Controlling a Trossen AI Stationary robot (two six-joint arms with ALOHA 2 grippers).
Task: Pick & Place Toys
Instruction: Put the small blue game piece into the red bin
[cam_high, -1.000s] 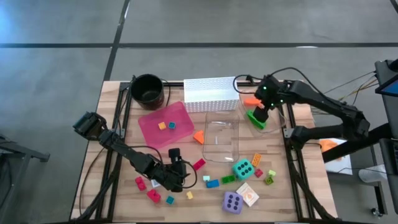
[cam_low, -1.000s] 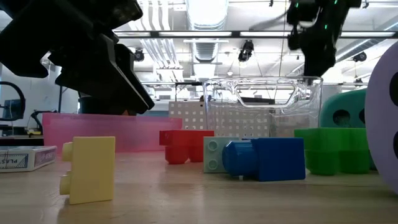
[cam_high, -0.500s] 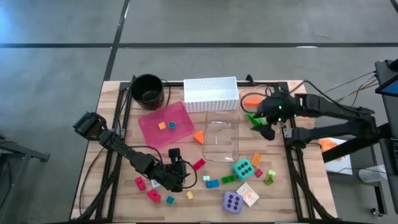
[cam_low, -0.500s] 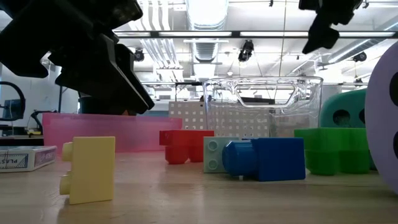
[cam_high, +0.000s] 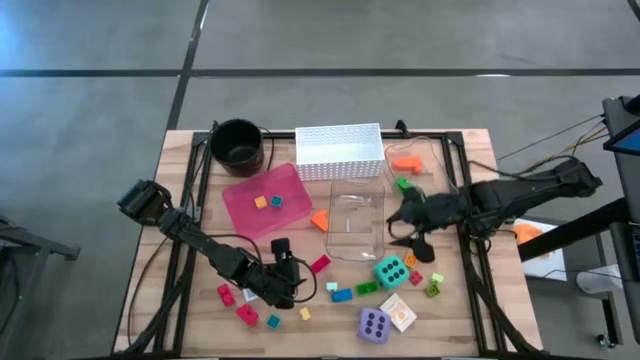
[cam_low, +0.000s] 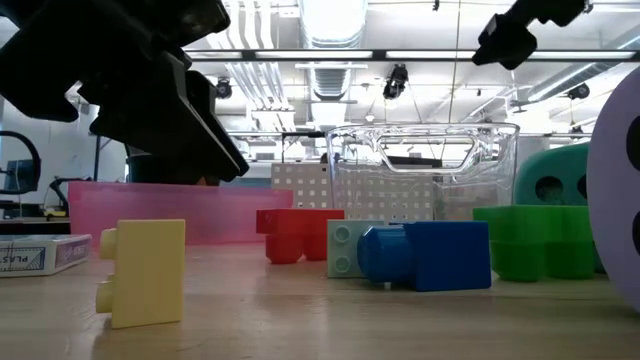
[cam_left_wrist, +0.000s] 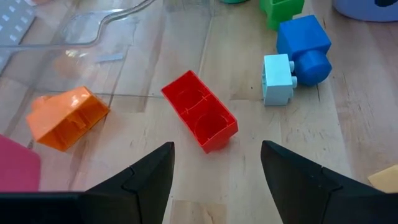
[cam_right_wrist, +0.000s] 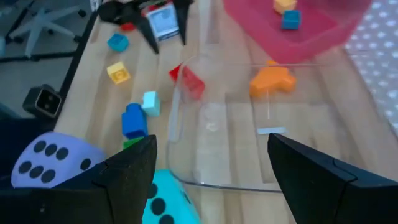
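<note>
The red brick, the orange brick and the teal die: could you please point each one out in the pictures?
red brick (cam_left_wrist: 200, 110): left wrist view, on its studded top face.
orange brick (cam_left_wrist: 67, 117): left wrist view, on its upper face.
teal die (cam_high: 390, 270): high view, on its dotted top face.

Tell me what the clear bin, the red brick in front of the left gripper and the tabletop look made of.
Clear bin: likely hard transparent plastic, glossy; the wood shows through it. Red brick: smooth moulded plastic with a slight sheen and round sockets. Tabletop: wood, pale planks with visible grain, matte.
</note>
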